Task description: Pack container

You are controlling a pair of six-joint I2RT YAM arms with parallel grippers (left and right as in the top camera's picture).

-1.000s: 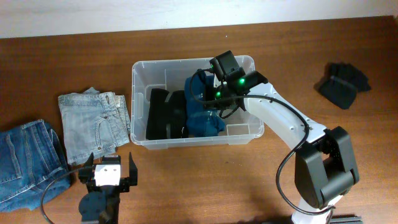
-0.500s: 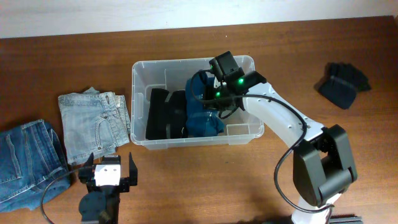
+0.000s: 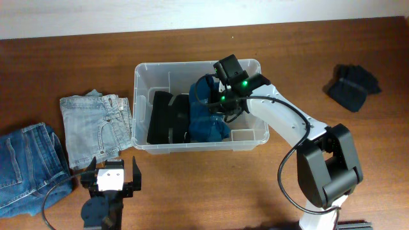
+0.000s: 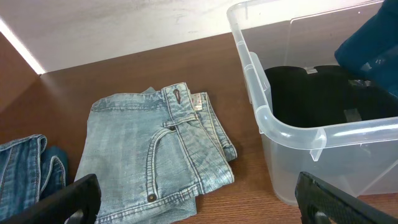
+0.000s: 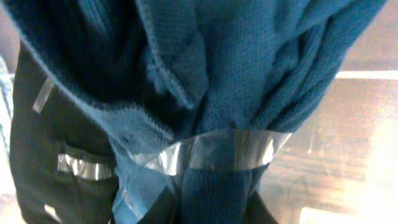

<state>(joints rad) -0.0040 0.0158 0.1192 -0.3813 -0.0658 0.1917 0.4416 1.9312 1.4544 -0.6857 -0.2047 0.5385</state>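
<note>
The clear plastic container (image 3: 192, 145) stands mid-table. Inside it a black folded garment (image 3: 167, 118) lies on the left and a blue knit sweater (image 3: 206, 124) bound with clear tape in the middle. My right gripper (image 3: 220, 102) is inside the container, starting to open at the blue sweater (image 5: 249, 74); its fingers (image 5: 211, 205) are at the fabric at the bottom of the right wrist view, with the black garment (image 5: 56, 137) beside it. My left gripper (image 3: 114, 182) is open and empty near the table's front edge. In the left wrist view (image 4: 199, 202) the container corner (image 4: 273, 124) shows.
Folded light blue jeans (image 3: 96, 128) lie left of the container, also in the left wrist view (image 4: 155, 149). Darker jeans (image 3: 25, 166) lie at the far left. A dark crumpled garment (image 3: 351, 86) lies at the far right.
My right gripper has moved slightly down with the blue sweater and is starting to open. The container has shifted a little to the left. The left arm has not moved.
</note>
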